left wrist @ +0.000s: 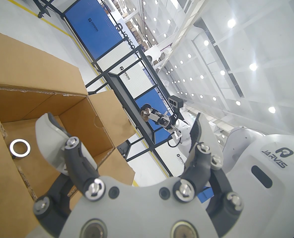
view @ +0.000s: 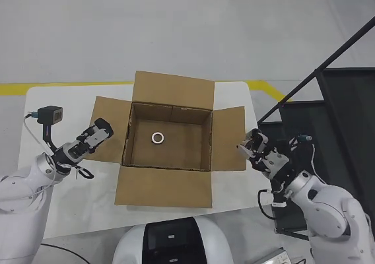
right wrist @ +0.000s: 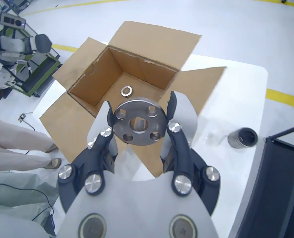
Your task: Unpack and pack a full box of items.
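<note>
Right wrist view: right gripper (right wrist: 140,105) clamped on one flange disc (right wrist: 139,134), four holes round central bore, held over flap of box (right wrist: 147,40); one steel cylinder (right wrist: 242,137) lying on table (right wrist: 236,87), near that flap, not touching. Left wrist view: left gripper (left wrist: 122,118) spread wide, just outside box wall. Top view: one box, cardboard, four flaps folded out, mid-table, grippers on opposite sides; contents: one metal ring (view: 158,137) flat on box floor

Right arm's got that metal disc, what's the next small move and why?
Probably, if packing, carry the metal disc inward over the box opening: the right gripper is shut on it above a side flap, not yet over the cavity where one ring lies.
</note>
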Robot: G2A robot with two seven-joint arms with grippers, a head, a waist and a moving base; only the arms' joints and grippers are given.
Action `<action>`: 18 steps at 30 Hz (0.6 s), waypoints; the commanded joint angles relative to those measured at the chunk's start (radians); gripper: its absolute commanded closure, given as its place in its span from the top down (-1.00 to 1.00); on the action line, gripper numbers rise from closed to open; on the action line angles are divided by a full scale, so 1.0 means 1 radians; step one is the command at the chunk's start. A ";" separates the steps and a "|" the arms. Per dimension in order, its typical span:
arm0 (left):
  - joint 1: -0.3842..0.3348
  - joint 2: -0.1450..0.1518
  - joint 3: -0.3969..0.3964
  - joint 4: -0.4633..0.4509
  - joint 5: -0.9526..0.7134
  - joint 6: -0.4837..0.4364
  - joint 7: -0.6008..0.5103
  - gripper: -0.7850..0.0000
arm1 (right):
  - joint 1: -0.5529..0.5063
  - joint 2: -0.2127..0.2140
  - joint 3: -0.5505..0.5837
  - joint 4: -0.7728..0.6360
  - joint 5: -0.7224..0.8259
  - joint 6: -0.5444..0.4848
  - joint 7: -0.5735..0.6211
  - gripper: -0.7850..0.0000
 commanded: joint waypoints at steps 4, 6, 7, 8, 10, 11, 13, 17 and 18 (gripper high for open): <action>0.000 0.000 0.000 0.000 0.000 0.000 0.000 1.00 | 0.013 0.002 0.019 0.097 0.004 0.045 -0.028 -1.00; 0.000 0.000 0.000 0.000 0.000 0.000 0.000 1.00 | 0.031 0.002 0.003 0.125 -0.010 0.064 -0.035 -1.00; 0.000 0.000 0.000 0.000 0.000 0.000 0.000 1.00 | 0.038 0.002 -0.010 0.137 0.002 0.063 -0.041 -1.00; 0.000 0.000 0.000 0.000 0.000 0.000 0.000 1.00 | 0.041 0.002 -0.013 0.142 0.005 0.063 -0.042 -1.00; 0.000 0.000 0.000 0.000 0.000 0.000 0.000 1.00 | 0.041 0.002 -0.013 0.142 0.005 0.063 -0.042 -1.00; 0.000 0.000 0.000 0.000 0.000 0.000 0.000 1.00 | 0.041 0.002 -0.013 0.142 0.005 0.063 -0.042 -1.00; 0.000 0.000 0.000 0.000 0.000 0.000 0.000 1.00 | 0.041 0.002 -0.013 0.142 0.005 0.063 -0.042 -1.00; 0.000 0.000 0.000 0.000 0.000 0.000 0.000 1.00 | 0.041 0.002 -0.013 0.142 0.005 0.063 -0.042 -1.00; 0.000 0.000 0.000 0.000 0.000 0.000 0.000 1.00 | 0.041 0.002 -0.013 0.142 0.005 0.063 -0.042 -1.00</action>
